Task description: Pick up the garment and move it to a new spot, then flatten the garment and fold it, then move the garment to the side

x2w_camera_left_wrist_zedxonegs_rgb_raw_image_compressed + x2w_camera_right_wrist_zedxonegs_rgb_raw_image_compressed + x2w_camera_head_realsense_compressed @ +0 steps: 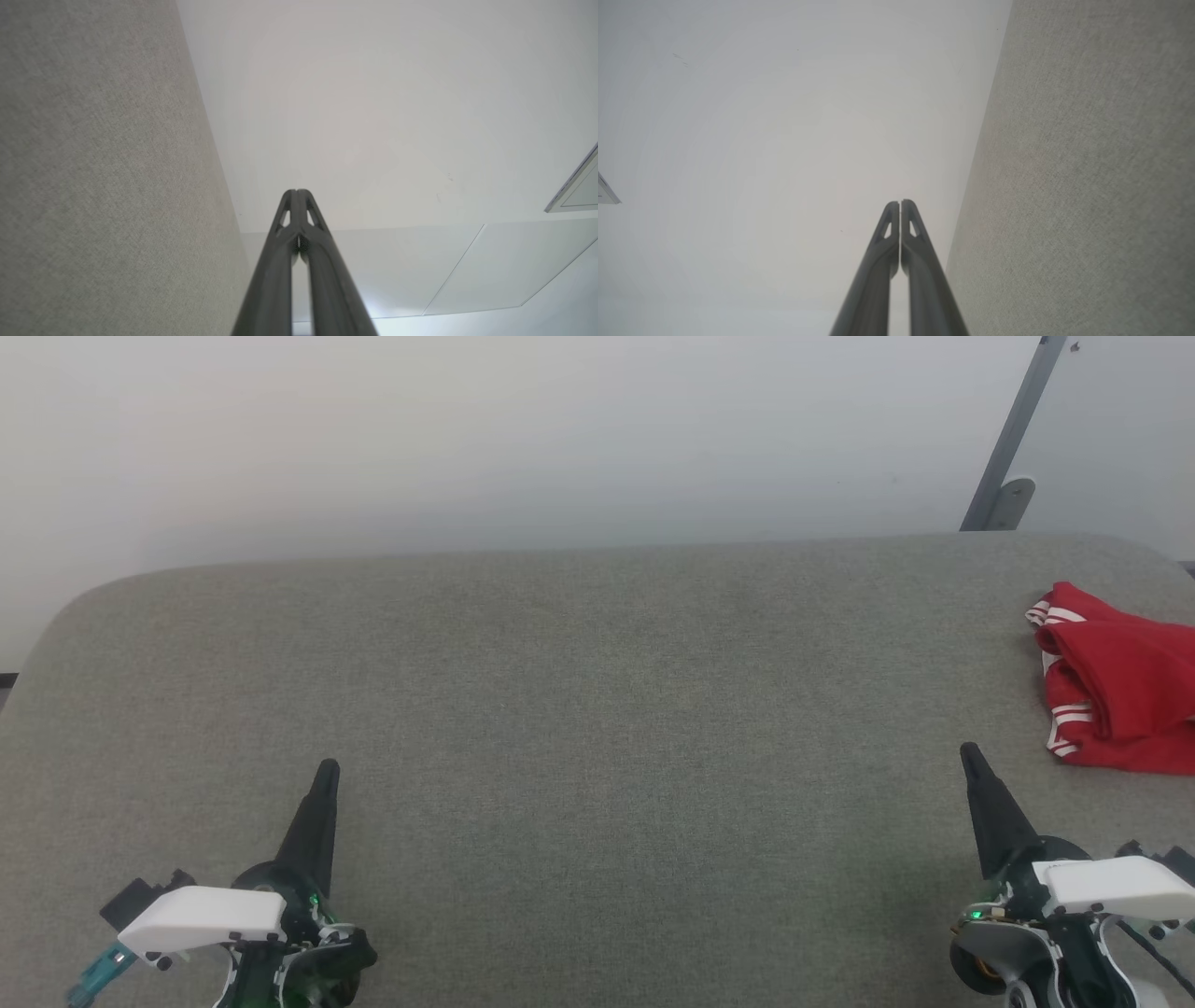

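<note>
Two closed grippers over one big grey fabric-covered table (579,691), which spans the head view edge to edge, rounded corners at the far side. Plain white wall (448,429) behind it, running the full width. Red jersey shirt (1125,686) lies folded on the table at the far right, cut off by the frame edge; white double-stripe trim shows along its left side, top and bottom. It sits well to the right of table centre, close to the right-hand rim. Left gripper (327,771) hovers at lower left, clenched, dark fingers pressed into one point aimed away from the robot, white housing behind them. Right gripper (970,752) is at lower right, also clenched, tip leaning slightly left; the shirt is beyond it and to its right, apart from it, no contact. Left wrist view: fingers (275,270) meet at the tips, grey fabric on the left, white wall ahead. Right wrist view: fingers (924,280) likewise tip to tip, grey fabric on the right. Grey metal strut (1016,434) slants up the wall at top right, with a small bracket at its foot just behind the table edge.
</note>
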Controlling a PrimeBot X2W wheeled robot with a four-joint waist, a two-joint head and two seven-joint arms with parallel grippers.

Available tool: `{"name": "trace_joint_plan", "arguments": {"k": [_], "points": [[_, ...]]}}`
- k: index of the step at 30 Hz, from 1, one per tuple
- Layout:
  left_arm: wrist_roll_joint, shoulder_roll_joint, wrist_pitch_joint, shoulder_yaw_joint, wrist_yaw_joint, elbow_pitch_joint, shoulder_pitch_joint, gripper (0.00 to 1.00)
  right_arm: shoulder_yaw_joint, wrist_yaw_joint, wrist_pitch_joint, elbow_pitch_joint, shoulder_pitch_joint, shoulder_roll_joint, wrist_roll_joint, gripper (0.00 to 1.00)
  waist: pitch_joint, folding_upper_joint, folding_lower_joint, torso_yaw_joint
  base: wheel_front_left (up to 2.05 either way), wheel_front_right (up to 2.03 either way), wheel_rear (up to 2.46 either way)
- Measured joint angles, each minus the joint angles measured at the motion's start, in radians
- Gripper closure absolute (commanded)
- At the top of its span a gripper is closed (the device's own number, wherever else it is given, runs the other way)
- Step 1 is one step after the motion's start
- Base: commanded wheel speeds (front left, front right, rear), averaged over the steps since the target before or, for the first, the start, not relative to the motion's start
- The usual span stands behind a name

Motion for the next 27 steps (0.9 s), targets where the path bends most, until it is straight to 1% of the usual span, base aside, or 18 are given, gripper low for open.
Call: {"name": "trace_joint_plan", "arguments": {"k": [27], "points": [[0.0,0.0,0.0,0.0,0.0,0.0,0.0,1.0,0.0,0.0,0.0,0.0,0.0,0.0,0.0,1.0,0.0,0.0,0.0,0.0,0.0,0.0,0.0]]}}
